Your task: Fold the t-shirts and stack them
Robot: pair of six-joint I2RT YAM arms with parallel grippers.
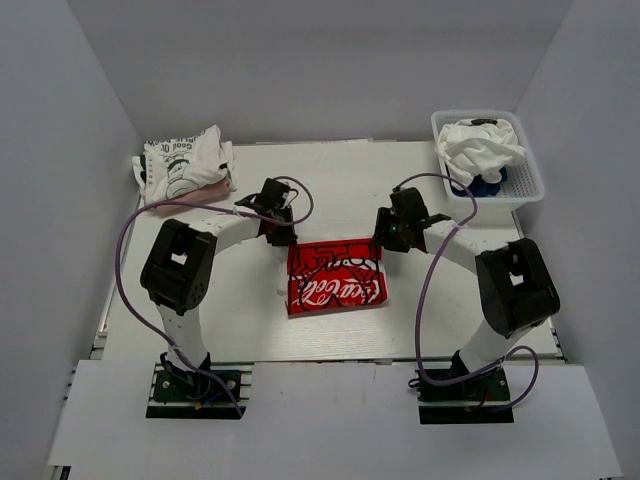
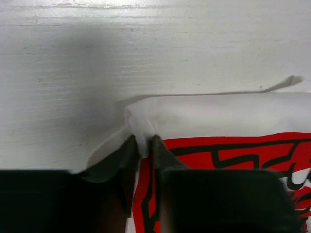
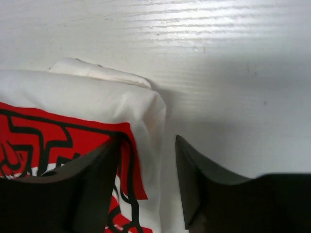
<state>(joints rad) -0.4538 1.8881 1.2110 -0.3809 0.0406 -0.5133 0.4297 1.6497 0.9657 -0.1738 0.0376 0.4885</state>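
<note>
At centre, left gripper point(image 2: 142, 141) pinching t-shirt point(image 2: 221, 116), right gripper point(image 3: 147, 141) maybe astride

Two arms are counted, left arm point(image 1: 185, 262) and right arm point(image 1: 512, 285); one basket point(image 1: 524, 176), upper right; five t-shirts: red-printed t-shirt point(image 1: 335, 280), lettered t-shirt point(image 1: 185, 160), pinkish t-shirt point(image 1: 200, 193), white t-shirt point(image 1: 480, 145), blue t-shirt point(image 1: 487, 186).

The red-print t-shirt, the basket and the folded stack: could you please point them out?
red-print t-shirt point(image 1: 335, 277): top external view, middle of its red print.
basket point(image 1: 515, 195): top external view, its near wall.
folded stack point(image 1: 185, 165): top external view, its top layer.
</note>
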